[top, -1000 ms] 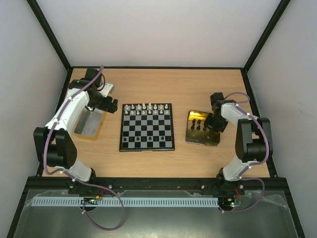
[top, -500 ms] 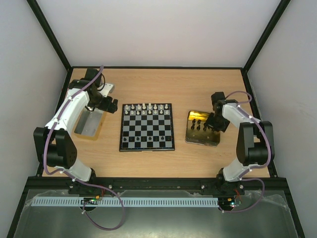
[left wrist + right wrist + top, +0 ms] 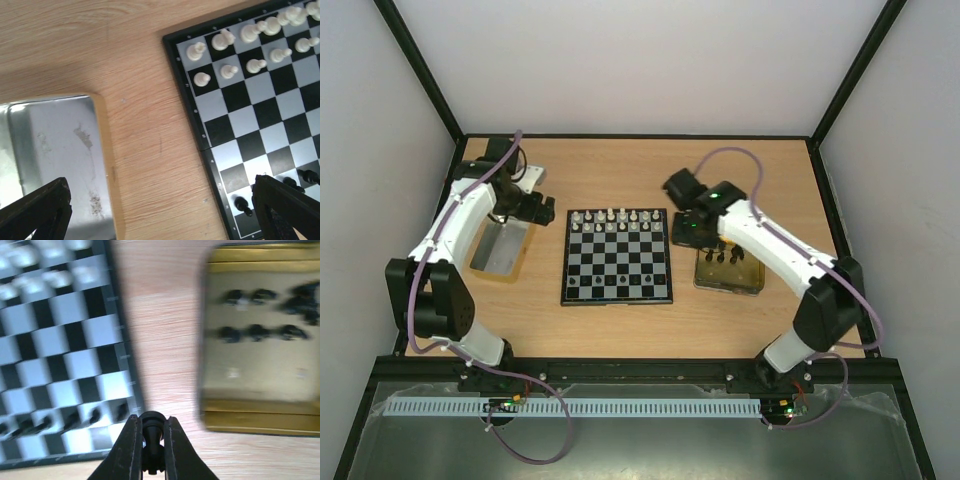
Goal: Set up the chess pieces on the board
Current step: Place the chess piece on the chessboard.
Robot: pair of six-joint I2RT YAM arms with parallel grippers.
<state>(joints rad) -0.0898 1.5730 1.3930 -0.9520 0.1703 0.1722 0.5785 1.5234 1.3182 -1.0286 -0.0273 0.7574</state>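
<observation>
Tightly pinching a black chess piece (image 3: 152, 436), the right gripper (image 3: 151, 422) hangs between board (image 3: 620, 270) and gold tray (image 3: 728, 284); the left gripper (image 3: 160, 181) gapes wide.

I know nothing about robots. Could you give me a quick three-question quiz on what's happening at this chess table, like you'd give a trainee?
1. True or false: the right claw is shut on a black chess piece.
2. Where are the unplaced black pieces waiting?
A. on the gold tray
B. in a glass bowl
C. in a cloth bag
3. Fill in the blank: seen from above, the white pieces stand in two rows along the board's ___ edge, the one away from the arms' bases.

Key: 1 true; 2 A; 3 far.
</observation>
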